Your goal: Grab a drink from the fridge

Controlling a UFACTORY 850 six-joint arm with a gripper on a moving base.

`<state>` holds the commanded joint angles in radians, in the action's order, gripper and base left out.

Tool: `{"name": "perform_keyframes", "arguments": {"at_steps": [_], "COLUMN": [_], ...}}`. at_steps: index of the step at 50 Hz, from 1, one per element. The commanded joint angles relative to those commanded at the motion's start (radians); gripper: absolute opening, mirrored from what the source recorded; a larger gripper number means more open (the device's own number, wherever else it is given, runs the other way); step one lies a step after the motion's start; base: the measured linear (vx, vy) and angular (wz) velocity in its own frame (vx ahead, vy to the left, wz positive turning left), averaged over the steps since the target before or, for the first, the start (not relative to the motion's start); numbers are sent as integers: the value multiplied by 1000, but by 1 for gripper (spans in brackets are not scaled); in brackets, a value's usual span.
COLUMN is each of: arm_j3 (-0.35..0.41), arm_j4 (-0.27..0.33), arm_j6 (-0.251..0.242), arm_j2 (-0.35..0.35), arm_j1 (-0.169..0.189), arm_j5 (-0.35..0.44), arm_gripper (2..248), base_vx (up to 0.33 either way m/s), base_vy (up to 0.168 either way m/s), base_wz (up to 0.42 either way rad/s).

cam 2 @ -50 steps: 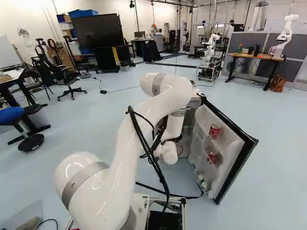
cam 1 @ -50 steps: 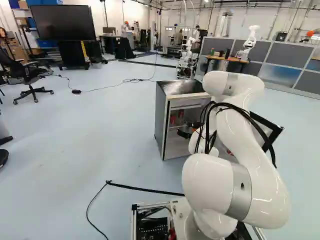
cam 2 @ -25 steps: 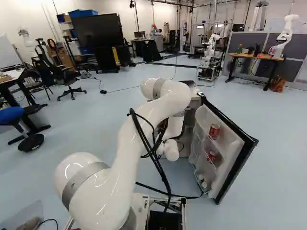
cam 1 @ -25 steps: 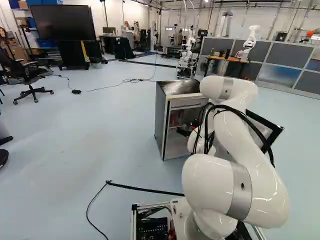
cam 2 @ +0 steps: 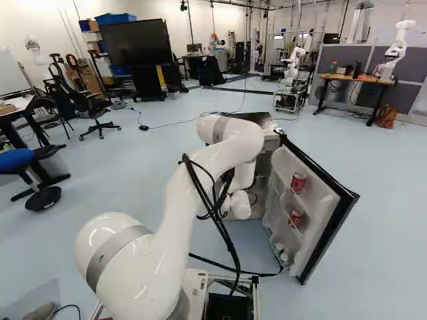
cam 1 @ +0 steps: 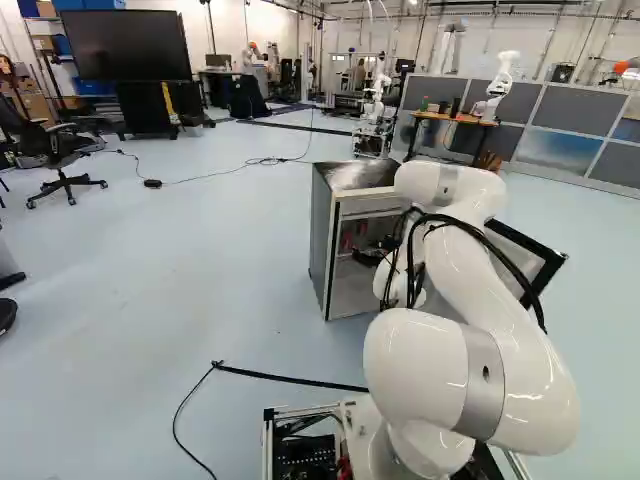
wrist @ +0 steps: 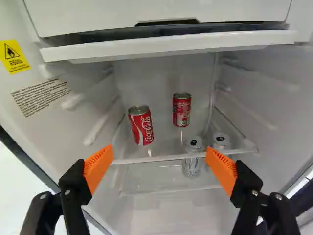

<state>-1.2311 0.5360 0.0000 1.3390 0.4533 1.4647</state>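
Fridge shelf [wrist: 161, 158] holds two red cans [wrist: 141, 126], whole only in the wrist view.

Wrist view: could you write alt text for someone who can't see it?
The robot's open claw, with orange pads, faces two red drink cans on a clear shelf inside a fridge. Two pale cans are lower down, beneath that shelf.

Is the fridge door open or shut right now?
Open: the door stands swung out from the fridge, baring red cans on its racks.
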Motion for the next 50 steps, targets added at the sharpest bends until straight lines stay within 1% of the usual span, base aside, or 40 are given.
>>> {"name": "perform_keyframes", "arguments": {"at_steps": [35, 50], "arm_j3": [-181, -256], "arm_j4": [0, -4], "arm_j6": [0, 0], "arm_j2": [90, 129], "arm_j1": [-14, -18], "arm_j5": [-1, -36], "arm_gripper": [247, 247], "base_vx": [0, 0], "base_vy": [0, 0], "base_wz": [0, 0]}}
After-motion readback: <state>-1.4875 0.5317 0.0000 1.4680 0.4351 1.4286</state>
